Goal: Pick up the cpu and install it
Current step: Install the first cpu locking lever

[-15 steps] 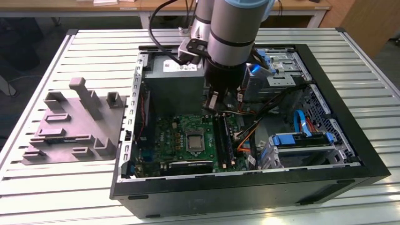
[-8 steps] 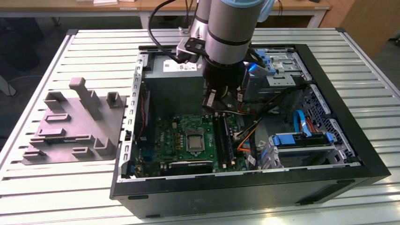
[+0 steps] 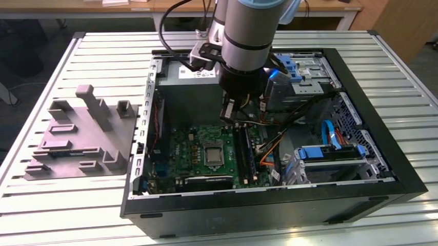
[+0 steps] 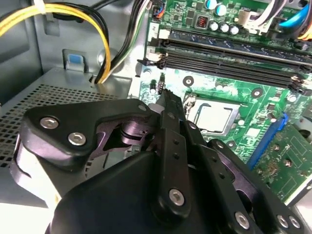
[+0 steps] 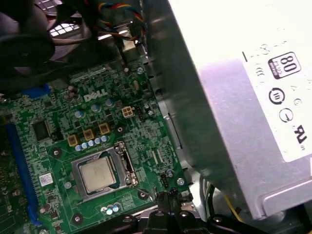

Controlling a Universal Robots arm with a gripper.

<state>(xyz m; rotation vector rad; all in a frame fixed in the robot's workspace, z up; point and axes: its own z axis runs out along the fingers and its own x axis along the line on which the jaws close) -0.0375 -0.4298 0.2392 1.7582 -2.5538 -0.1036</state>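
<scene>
here the hand [image 4: 165, 97] hangs inside the open computer case [image 3: 383, 169], its two dark fingers pressed together into a single narrow tip with nothing between them, clenched on empty air. in the first wrist view the same tip [image 5: 168, 197] shows just off the edge of the socket, above the green motherboard [image 5: 58, 122] rather than touching it, as far as the angle lets me judge.

the cpu [image 5: 97, 174] lies flat in its socket: a small square chip with a dull silvery-grey top, slightly warm-toned under the light, its surface plain and matte. the shiny metal frame [image 5: 124, 163] runs around it, with the dark socket border showing between chip and frame. in the second wrist view the cpu [image 4: 214, 117] appears pale and washed out just past the fingertips, and in the exterior view it is a small grey square [image 3: 213, 153] in the middle of the board, below the arm [image 3: 246, 46].

beside the socket run the long black memory slots [image 4: 229, 56]. the big grey power supply [image 5: 234, 97] sits close on one side, with yellow and black cables [image 4: 92, 29] trailing from it. the case rests on a slatted metal worktop [image 3: 102, 51], and a grey moulded fixture [image 3: 82, 136] stands well apart toward the exterior view's left.
</scene>
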